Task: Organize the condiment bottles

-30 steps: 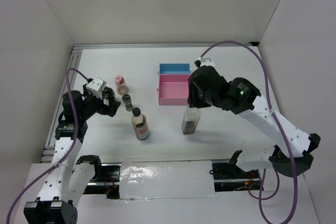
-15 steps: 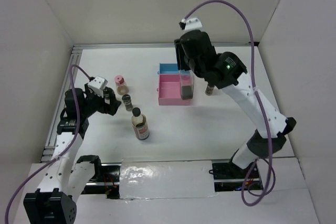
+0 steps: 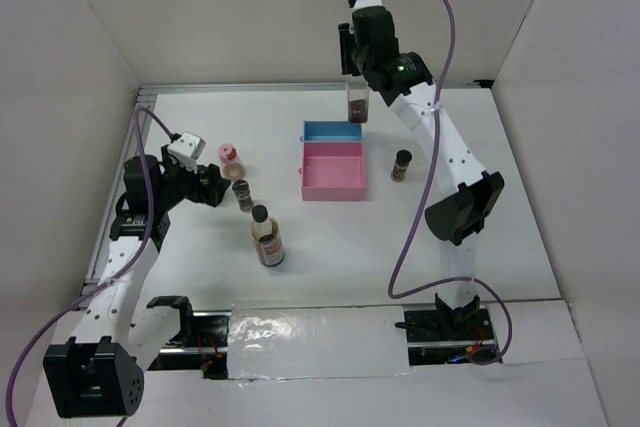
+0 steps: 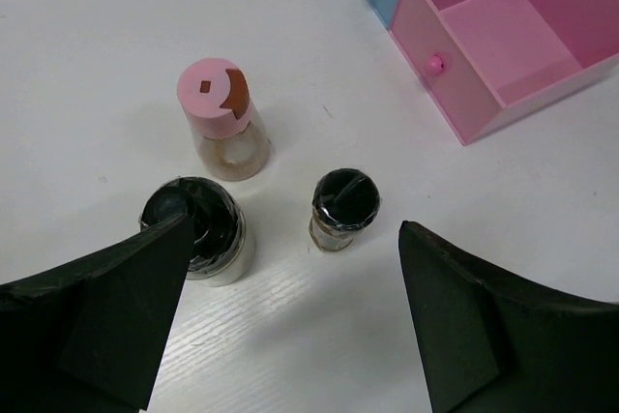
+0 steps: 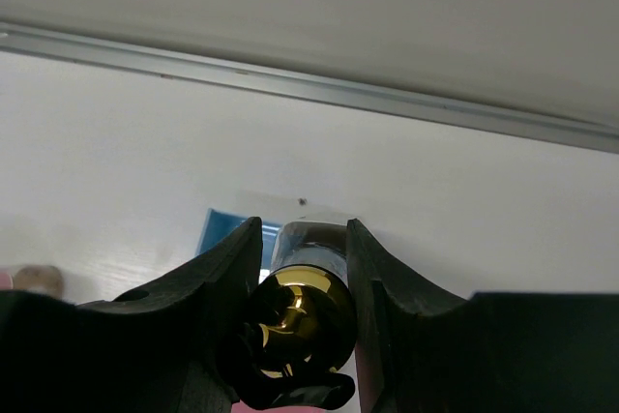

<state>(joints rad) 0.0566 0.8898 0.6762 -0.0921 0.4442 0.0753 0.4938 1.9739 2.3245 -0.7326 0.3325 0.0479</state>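
My right gripper (image 3: 357, 65) is shut on the tall clear gold-capped bottle (image 3: 358, 101), held upright just behind the blue tray at the back; I cannot tell whether its base touches the table. In the right wrist view the gold cap (image 5: 300, 321) sits between my fingers (image 5: 228, 268). My left gripper (image 4: 290, 326) is open and low over the table. A black-capped jar (image 4: 198, 229) stands by its left finger, a smaller dark-capped jar (image 4: 343, 208) ahead, and the pink-capped jar (image 4: 218, 118) beyond. The black-capped red-labelled bottle (image 3: 268, 240) stands nearer the front.
The pink tray (image 3: 332, 190) with the blue tray (image 3: 332, 125) behind it sits mid-table. One more dark-capped spice jar (image 3: 401, 164) stands to the right of the pink tray. Side walls close in left, right and behind.
The right arm has carried the tall bottle from the table's front middle, up over the trays, to the back. The left arm has barely shifted.
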